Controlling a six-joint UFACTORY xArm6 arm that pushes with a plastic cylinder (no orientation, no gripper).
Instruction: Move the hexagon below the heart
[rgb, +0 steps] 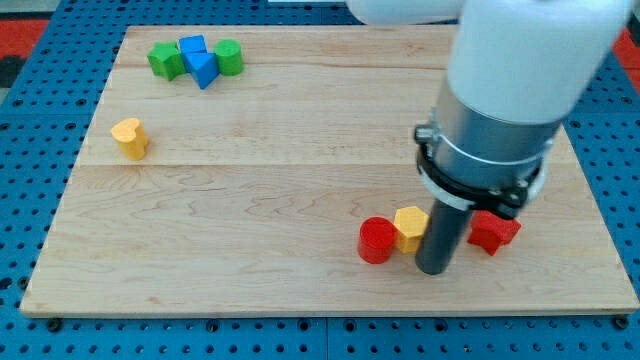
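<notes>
A yellow hexagon block (409, 226) lies near the view's bottom right of the wooden board (300, 180). A yellow heart block (130, 137) sits far off at the view's left. My tip (435, 268) rests on the board just right of and slightly below the yellow hexagon, touching or nearly touching it. A red round block (377, 241) sits against the hexagon's left side. A red block (493, 231), partly hidden by the rod, lies just right of my tip.
A cluster at the view's top left holds a green block (165, 60), two blue blocks (198, 60) and a green round block (229, 57). The arm's large body (510, 90) hides part of the board's right side.
</notes>
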